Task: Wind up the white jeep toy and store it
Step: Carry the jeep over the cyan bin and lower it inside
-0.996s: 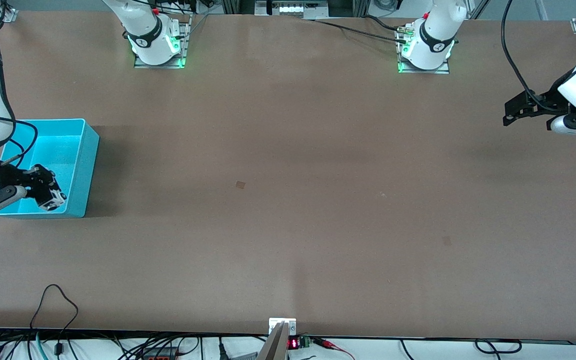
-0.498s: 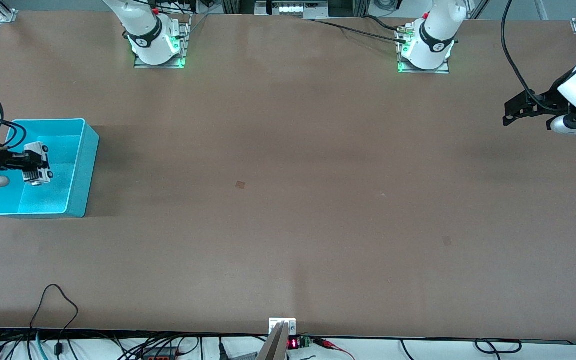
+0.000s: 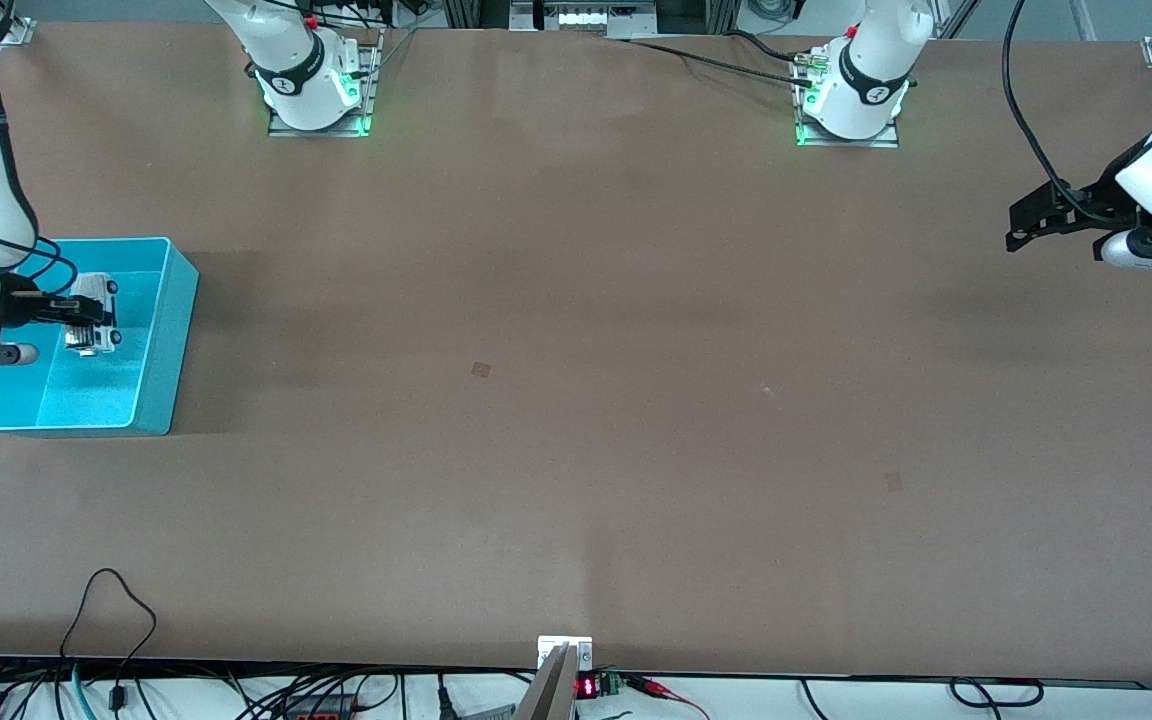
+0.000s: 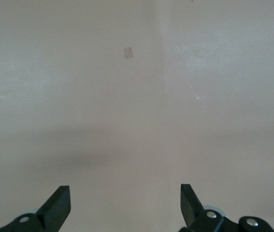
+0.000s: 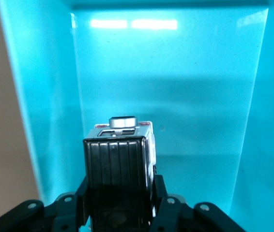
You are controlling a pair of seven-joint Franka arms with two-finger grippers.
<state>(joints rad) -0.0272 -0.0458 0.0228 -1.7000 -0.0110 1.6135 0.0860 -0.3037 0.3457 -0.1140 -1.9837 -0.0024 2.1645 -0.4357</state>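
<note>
Fingers of the right gripper (image 3: 76, 322) are clamped on the white jeep toy (image 3: 93, 316), which has shifted in the last second from the near corner of the turquoise bin (image 3: 168, 330) to over its middle (held above the floor, not set down); release looks next. The left gripper (image 4: 125, 205) waits open over bare table (image 3: 576, 400) at its own end.

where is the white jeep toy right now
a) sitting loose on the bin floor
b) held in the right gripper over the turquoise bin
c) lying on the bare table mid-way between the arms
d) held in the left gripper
b: the right gripper is shut on the white jeep toy over the turquoise bin; the left gripper is open and holds nothing.
</note>
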